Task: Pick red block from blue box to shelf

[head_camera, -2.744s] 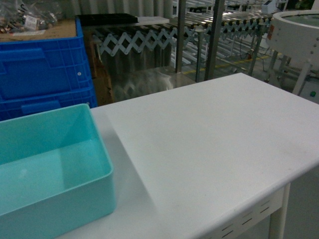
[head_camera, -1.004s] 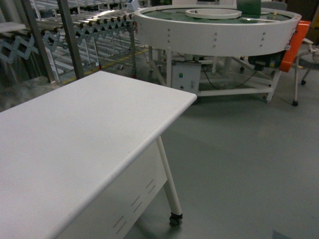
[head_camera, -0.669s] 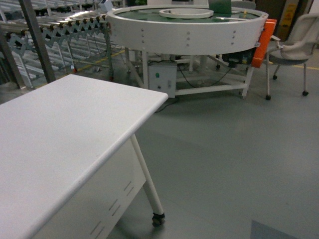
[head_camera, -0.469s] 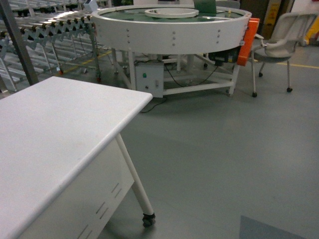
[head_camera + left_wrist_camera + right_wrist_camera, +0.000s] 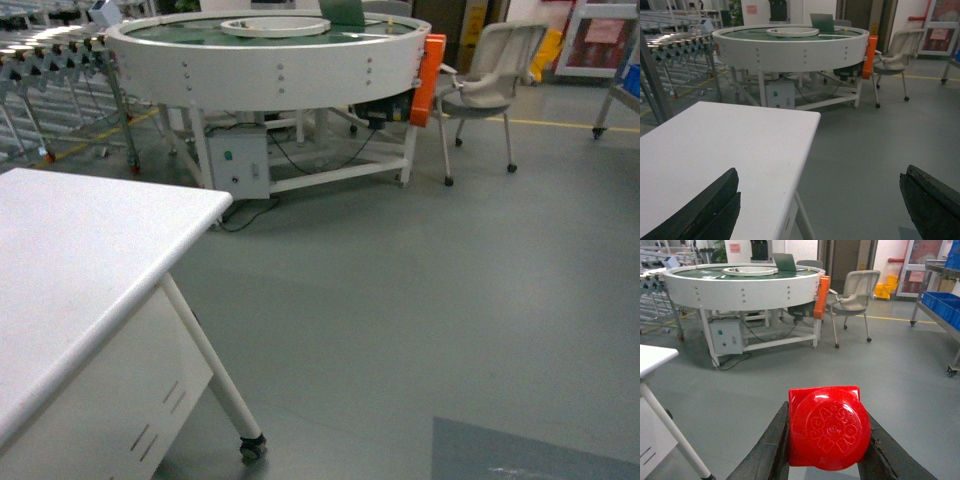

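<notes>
White worktop (image 5: 70, 260) at lower left of the head view, on slanted legs ending in a small caster (image 5: 252, 449). Beyond it, large round white table (image 5: 270, 60) with green top, orange panel (image 5: 432, 65) on its right side, grey control box (image 5: 240, 165) underneath. Beige office chair (image 5: 490, 75) just beside the orange panel. Roller conveyor (image 5: 45, 60) at far left. Grey floor (image 5: 430, 290) between.

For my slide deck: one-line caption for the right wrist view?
Right gripper holds the red block, stud toward camera, above grey floor facing the round white table.
</notes>
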Available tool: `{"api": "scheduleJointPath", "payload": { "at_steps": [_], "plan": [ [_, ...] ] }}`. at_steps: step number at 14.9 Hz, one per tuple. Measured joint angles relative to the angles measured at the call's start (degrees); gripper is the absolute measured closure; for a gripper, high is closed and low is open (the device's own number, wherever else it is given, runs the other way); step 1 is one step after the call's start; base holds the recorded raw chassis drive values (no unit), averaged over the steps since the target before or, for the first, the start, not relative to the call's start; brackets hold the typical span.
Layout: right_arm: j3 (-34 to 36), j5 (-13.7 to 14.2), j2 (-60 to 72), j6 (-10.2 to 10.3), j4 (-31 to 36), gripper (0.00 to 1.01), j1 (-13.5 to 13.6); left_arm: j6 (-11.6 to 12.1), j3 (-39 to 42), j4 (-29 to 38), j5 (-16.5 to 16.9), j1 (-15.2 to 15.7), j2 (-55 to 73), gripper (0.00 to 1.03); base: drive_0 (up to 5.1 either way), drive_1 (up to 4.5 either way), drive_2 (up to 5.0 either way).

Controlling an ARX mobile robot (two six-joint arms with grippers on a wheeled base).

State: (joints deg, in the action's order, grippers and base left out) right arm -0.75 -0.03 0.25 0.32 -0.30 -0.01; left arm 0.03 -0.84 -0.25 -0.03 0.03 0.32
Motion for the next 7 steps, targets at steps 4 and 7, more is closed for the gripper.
{"api": "scheduleJointPath", "payload": {
  "at_steps": [4, 7],
  "plan": [
    [0.0, 0.0, 0.0, 0.0, 0.0, 0.73, 0.0, 0.0, 0.0, 0.0, 0.0, 0.0, 0.0, 0.05, -1.5, -1.52, -1.5],
    [0.0, 0.0, 0.0, 0.0, 0.0, 0.73, 0.0, 0.0, 0.0, 0.0, 0.0, 0.0, 0.0, 0.05, -1.5, -1.52, -1.5]
  ]
}}
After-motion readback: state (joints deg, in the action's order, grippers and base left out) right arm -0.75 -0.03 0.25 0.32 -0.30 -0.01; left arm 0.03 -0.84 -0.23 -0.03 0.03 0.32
